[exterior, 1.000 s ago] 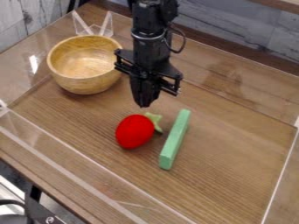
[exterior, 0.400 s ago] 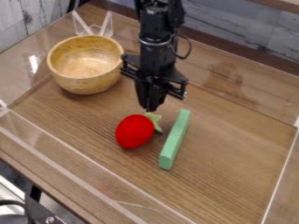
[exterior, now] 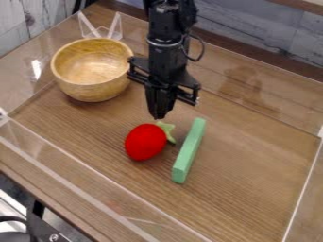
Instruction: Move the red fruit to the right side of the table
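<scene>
The red fruit [exterior: 146,142], a small rounded strawberry-like toy with a pale green leafy top at its upper right, lies on the brown wood-grain table [exterior: 246,109] near the middle. My black gripper [exterior: 161,111] hangs straight down just above and behind the fruit's leafy end. Its fingers are together and shut, with nothing between them. The fingertips sit close to the leaves; whether they touch cannot be told.
A long light-green bar [exterior: 190,149] lies just right of the fruit, angled toward the front. A wooden bowl [exterior: 91,68] stands at the back left. Low clear acrylic walls [exterior: 297,194] border the tabletop.
The gripper shifted slightly right and lower toward the fruit's leafy top, and its fingers have stayed together. The fruit, bar and bowl have not moved.
</scene>
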Action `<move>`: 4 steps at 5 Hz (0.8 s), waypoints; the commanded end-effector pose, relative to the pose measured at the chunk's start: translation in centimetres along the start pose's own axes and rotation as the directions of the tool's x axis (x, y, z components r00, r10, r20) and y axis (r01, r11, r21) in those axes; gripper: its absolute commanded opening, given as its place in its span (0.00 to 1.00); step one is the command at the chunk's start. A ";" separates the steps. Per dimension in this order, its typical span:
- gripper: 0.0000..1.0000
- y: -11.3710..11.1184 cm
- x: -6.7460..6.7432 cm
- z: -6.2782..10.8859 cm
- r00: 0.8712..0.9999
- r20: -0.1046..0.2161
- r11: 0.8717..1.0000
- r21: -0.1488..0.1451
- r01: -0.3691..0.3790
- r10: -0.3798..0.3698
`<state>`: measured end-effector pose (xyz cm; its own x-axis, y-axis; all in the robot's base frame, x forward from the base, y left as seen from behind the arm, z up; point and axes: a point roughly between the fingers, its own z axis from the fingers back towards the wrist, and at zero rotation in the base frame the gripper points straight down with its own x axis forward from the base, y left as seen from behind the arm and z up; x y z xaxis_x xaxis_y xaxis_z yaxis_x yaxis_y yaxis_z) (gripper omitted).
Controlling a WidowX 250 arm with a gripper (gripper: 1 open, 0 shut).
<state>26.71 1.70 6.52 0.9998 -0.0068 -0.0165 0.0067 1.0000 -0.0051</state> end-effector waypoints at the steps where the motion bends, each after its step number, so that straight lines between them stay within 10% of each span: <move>1: 0.00 -0.1 -0.7 1.8 0.999 0.047 1.000 0.004 0.002 -0.002; 3: 0.00 -0.1 -2.6 3.3 0.999 0.042 1.000 0.002 -0.010 0.010; 4: 1.00 0.1 -2.6 1.9 0.999 0.032 1.000 0.001 0.005 -0.005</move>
<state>23.81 1.56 7.96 0.9998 -0.0200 -0.0087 0.0199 0.9998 -0.0061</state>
